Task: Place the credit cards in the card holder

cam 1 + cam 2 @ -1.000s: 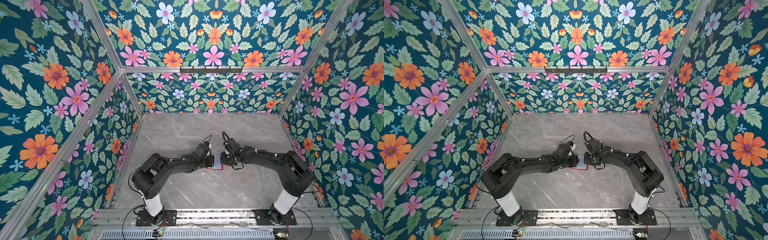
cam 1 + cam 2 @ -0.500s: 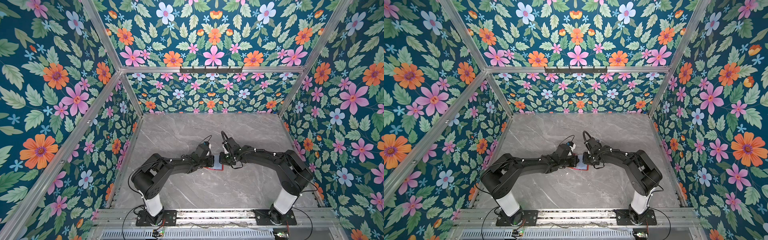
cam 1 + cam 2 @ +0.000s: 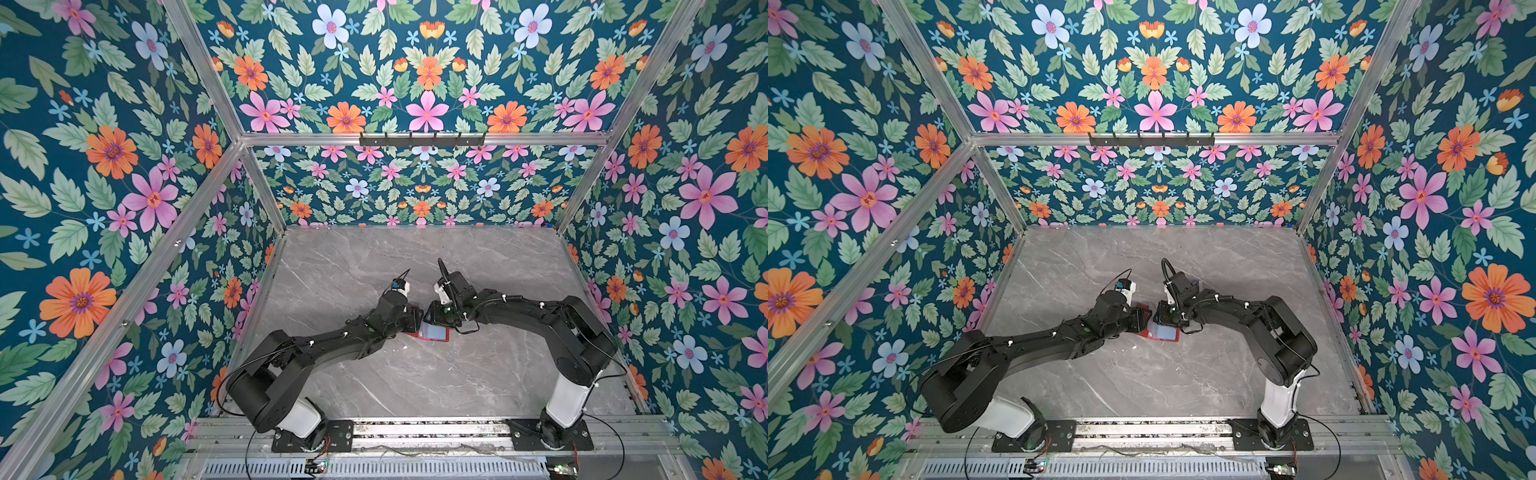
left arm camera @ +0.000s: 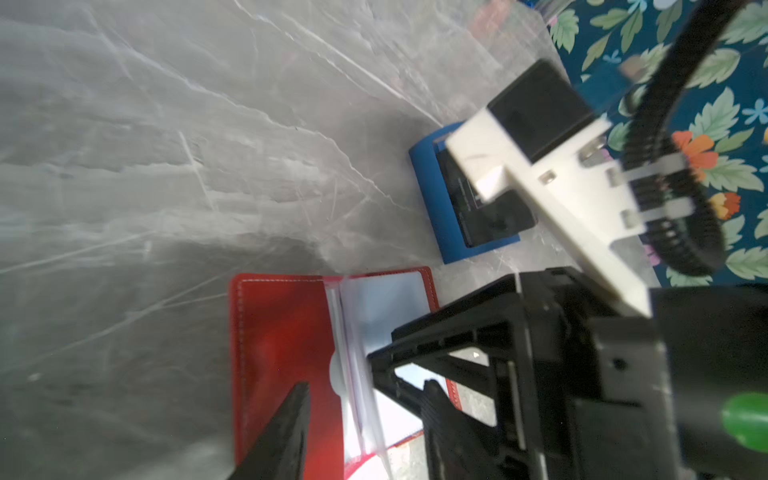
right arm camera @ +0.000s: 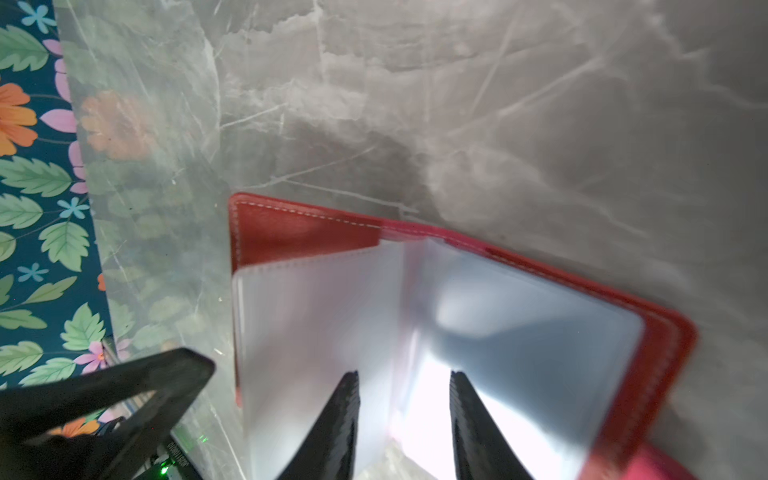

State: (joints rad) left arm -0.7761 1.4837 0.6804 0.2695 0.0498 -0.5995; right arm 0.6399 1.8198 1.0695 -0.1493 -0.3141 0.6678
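Note:
The red card holder (image 4: 282, 324) lies open on the grey table, its clear bluish sleeves fanned up; in both top views it shows at the middle (image 3: 434, 333) (image 3: 1163, 331) under the two wrists. My left gripper (image 4: 368, 395) is open, one finger over the red cover, the sleeves standing loose between the fingers. My right gripper (image 5: 405, 382) is open too, its fingers either side of the sleeves' fold. One black credit card (image 4: 490, 216) stands in a small blue stand (image 4: 432, 195) just beyond the holder. Other cards are out of view.
The two wrists nearly touch above the holder; the left gripper's finger (image 5: 124, 386) shows in the right wrist view. Flowered walls close in the marble table (image 3: 374, 374) on three sides. An aluminium rail (image 3: 415, 428) carries both arm bases at the front.
Both grippers' jaws have parted over the card holder. The right wrist has shifted slightly towards the left arm; the left arm has risen a little.

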